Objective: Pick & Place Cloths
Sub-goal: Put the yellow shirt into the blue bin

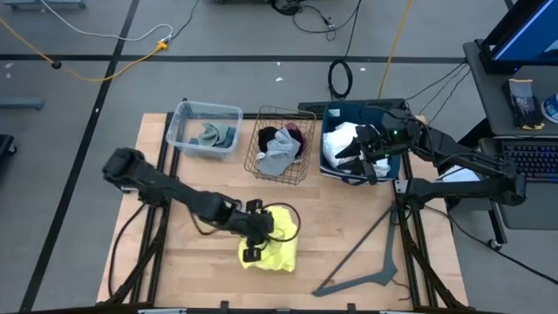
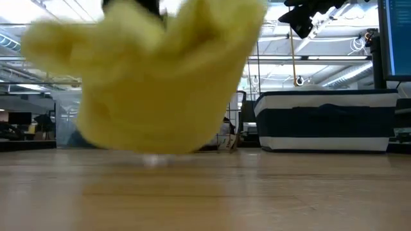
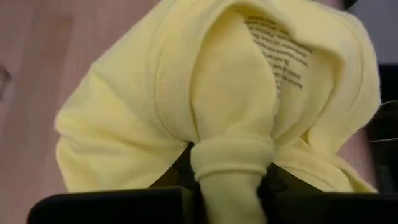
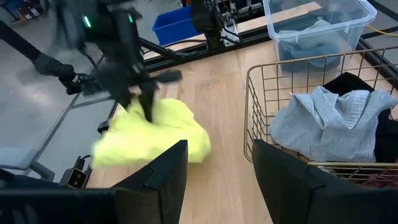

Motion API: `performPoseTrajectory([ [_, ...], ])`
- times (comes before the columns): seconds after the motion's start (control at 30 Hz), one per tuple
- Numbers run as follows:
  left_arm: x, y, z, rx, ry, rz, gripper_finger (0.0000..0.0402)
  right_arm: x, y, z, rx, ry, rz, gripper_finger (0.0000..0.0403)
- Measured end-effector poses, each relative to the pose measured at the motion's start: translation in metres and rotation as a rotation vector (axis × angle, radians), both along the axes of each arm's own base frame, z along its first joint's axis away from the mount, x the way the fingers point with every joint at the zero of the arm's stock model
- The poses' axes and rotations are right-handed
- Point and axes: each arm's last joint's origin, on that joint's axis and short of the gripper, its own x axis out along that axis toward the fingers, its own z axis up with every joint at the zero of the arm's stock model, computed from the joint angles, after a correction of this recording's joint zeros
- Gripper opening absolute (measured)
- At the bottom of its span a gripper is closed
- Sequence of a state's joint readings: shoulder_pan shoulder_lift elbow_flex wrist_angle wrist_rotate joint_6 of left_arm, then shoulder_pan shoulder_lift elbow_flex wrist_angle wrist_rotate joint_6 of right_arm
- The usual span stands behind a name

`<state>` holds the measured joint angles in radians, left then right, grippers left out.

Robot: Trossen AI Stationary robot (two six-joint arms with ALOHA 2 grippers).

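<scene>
A large yellow cloth (image 1: 272, 247) hangs near the middle of the table's near half and fills the left wrist view (image 3: 186, 93). My left gripper (image 1: 255, 232) is shut on it. A white cloth (image 1: 342, 138) lies in the blue bin (image 1: 330, 112) at the far right. My right gripper (image 1: 359, 157) hovers open above that bin, its fingers (image 4: 163, 177) apart and holding nothing. Light grey (image 1: 277, 155), black and maroon cloths lie in a wire basket (image 1: 261, 166). A grey-green cloth (image 1: 215, 135) lies in a clear tub (image 1: 185, 113). My left gripper pinches a bunched, gathered fold of the yellow cloth (image 3: 231, 163) between its two fingers (image 3: 177, 180), several layers thick. It comes from above, pointing down (image 4: 140, 93). The cloth hangs and spreads below the fingers, its lower part (image 4: 146, 146) clear of the table top.
A grey V-shaped metal bar (image 1: 370, 262) lies on the table's near right part. The clear tub, wire basket and blue bin stand in a row along the far edge. Bare wood (image 1: 174, 253) shows on the near left. A desk with a keyboard (image 1: 532, 161) stands right of the table.
</scene>
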<state>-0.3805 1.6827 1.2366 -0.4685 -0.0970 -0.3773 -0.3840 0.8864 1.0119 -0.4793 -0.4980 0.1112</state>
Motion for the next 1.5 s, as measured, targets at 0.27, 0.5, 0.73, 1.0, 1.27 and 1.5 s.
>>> performPoseTrajectory([
  [0.27, -0.034, 0.000, 0.067, 0.016, -0.253, 0.014, 0.0060, 0.003, 0.002, 0.006, -0.068, -0.073, 0.032, 0.0171],
  [0.5, -0.053, 0.006, 0.105, 0.090, -0.456, 0.030, 0.0060, 0.011, 0.019, 0.016, -0.231, -0.208, 0.173, 0.0171],
  [0.73, -0.056, 0.017, 0.134, 0.115, -0.657, -0.042, 0.0060, 0.018, 0.044, 0.024, -0.415, -0.362, 0.346, 0.0171],
  [1.0, -0.052, 0.033, 0.148, 0.054, -0.761, -0.172, 0.0060, 0.042, 0.071, 0.025, -0.609, -0.542, 0.502, 0.0171],
  [1.27, -0.048, 0.047, 0.145, -0.014, -0.722, -0.192, 0.0060, 0.075, 0.090, 0.017, -0.767, -0.614, 0.439, 0.0171],
  [1.5, -0.048, 0.051, 0.140, -0.014, -0.666, -0.172, 0.0060, 0.087, 0.104, 0.008, -0.936, -0.515, 0.263, 0.0190],
])
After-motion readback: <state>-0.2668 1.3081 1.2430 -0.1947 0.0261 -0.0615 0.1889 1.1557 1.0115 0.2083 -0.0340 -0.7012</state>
